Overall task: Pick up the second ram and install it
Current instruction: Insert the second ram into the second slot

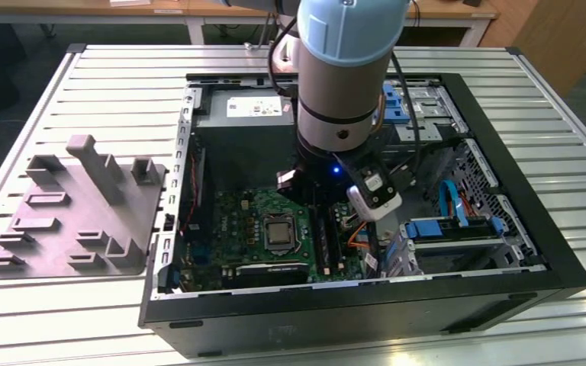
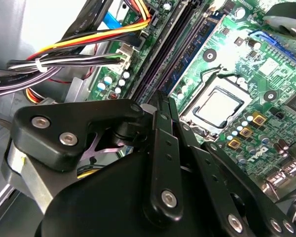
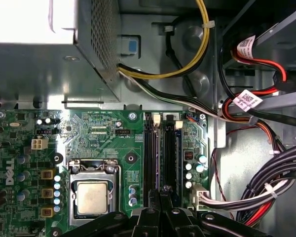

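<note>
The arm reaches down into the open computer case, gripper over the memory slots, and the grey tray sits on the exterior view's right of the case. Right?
Not quite. The exterior view shows the grey tray on its left of the computer case, not its right. The rest holds, with the gripper over the memory slots.

Washed-out glare on power supply (image 3: 24,19)
</note>
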`<state>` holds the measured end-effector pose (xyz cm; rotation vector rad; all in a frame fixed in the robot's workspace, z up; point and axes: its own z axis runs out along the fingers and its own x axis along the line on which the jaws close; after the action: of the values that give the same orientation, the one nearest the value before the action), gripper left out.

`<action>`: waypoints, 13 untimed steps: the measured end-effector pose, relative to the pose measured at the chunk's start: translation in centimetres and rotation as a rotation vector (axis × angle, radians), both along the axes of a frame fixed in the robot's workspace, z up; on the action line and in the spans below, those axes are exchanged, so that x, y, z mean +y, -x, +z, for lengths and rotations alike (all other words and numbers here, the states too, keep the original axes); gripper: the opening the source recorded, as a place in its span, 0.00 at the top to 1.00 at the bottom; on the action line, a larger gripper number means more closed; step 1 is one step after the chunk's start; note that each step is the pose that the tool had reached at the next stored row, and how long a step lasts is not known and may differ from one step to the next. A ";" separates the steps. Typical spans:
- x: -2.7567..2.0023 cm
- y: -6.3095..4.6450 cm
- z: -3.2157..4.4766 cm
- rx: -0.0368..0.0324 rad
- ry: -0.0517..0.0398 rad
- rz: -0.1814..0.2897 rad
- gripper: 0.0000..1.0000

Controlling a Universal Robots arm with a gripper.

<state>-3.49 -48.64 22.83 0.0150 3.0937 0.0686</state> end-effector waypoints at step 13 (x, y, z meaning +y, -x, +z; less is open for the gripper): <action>-0.01 0.0 -0.33 0.0000 0.0003 0.000 0.89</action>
<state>-3.51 -48.65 22.50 0.0149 3.0938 0.0682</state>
